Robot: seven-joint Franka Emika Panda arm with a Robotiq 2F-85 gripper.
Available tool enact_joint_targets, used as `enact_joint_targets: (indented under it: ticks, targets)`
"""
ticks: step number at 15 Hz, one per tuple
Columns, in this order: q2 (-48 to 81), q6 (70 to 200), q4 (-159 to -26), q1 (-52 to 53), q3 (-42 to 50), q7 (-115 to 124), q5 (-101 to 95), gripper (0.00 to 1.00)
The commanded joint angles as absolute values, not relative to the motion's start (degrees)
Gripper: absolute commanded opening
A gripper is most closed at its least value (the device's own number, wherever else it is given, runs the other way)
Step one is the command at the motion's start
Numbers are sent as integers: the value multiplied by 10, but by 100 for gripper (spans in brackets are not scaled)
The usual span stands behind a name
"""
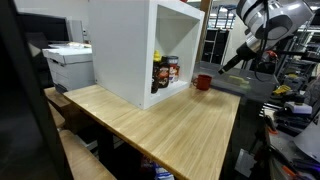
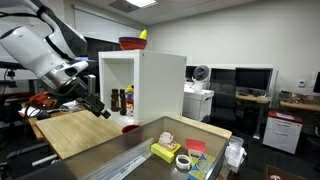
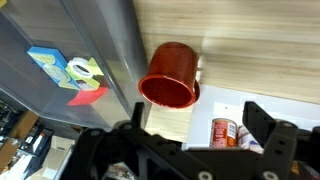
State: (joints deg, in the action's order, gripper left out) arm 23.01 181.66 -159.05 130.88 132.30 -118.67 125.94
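There was one white cabinet [image 2: 150, 85], and one red cup [image 3: 170, 75] stood just outside its open front. Two bottles [image 2: 117, 100] stood inside the cabinet, as far as an exterior view showed, and one red bowl [image 2: 130, 43] sat on its top.

My gripper [image 3: 193, 118] runs off the wrist view's bottom edge, so its body is cut short. The cans [image 3: 228, 132] sit half hidden behind my right finger. In both exterior views my jaws are too small to judge, and the labels on the bottles [image 2: 122, 100] are unreadable.
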Motion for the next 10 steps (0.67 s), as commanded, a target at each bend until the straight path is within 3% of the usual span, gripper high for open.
enact_joint_targets:
  ticks: [1, 10]
  targets:
    - [202, 1814, -1590, 1353, 1369, -1212, 1224, 100]
    - [170, 1811, -1590, 1415, 1450, -1207, 1155, 100]
